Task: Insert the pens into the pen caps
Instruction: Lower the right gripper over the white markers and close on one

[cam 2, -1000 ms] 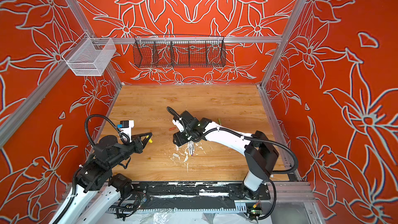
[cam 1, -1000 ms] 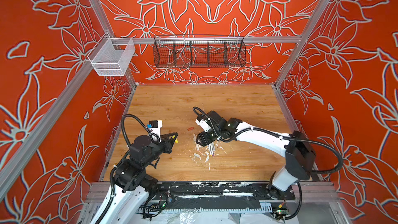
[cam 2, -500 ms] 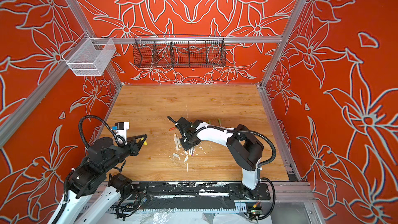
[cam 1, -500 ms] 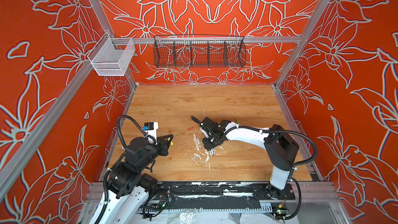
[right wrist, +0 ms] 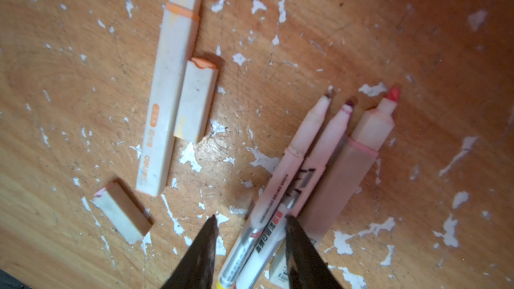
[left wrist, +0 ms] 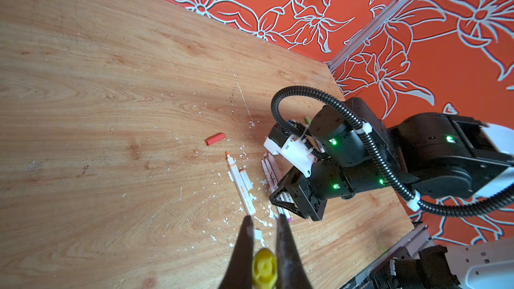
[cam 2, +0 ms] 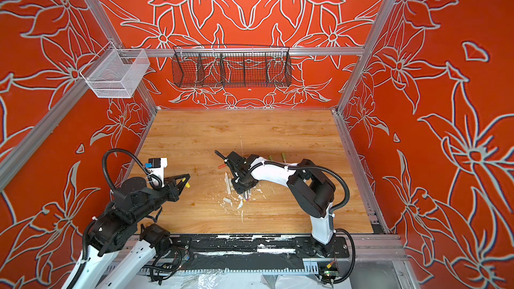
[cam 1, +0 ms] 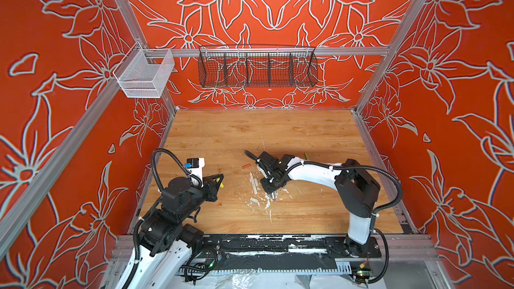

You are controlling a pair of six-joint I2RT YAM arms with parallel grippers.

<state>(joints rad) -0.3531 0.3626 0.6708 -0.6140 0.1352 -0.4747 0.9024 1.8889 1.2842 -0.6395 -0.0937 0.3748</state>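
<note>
Fingers point(left wrist: 244, 246) of the left gripper point(left wrist: 264, 218) are clamped on a yellow cap point(left wrist: 264, 271). The gripper hovers over the near left part of the table point(cam 1: 306, 218), well apart from everything else.

Further in, near the table's middle, a short white cap point(right wrist: 122, 212) lies loose among white paint flecks. Just past it the right gripper point(right wrist: 250, 218) points down over three pens point(right wrist: 314, 145) lying side by side and touching. Two are slim with dark tips, and the third is a thicker pen point(right wrist: 370, 129) with a red tip. The jaws stand apart and straddle the two slim barrels. One finger seems to touch a barrel and a gap shows at the other, so nothing is gripped.

Beside the bundle, toward the left arm, an uncapped white pen with an orange band point(right wrist: 169, 93) lies flat, with a second short white cap point(right wrist: 196, 101) touching its side. Beyond these an orange-red cap point(cam 1: 246, 166) lies alone.

Farther back, behind the right arm's wrist, two lime green pieces point(cam 2: 283, 156) rest on the wood; caps or pens, I cannot tell. On the back wall hangs a black wire basket point(cam 1: 257, 69), and on the left wall a white mesh basket point(cam 1: 144, 76).
</note>
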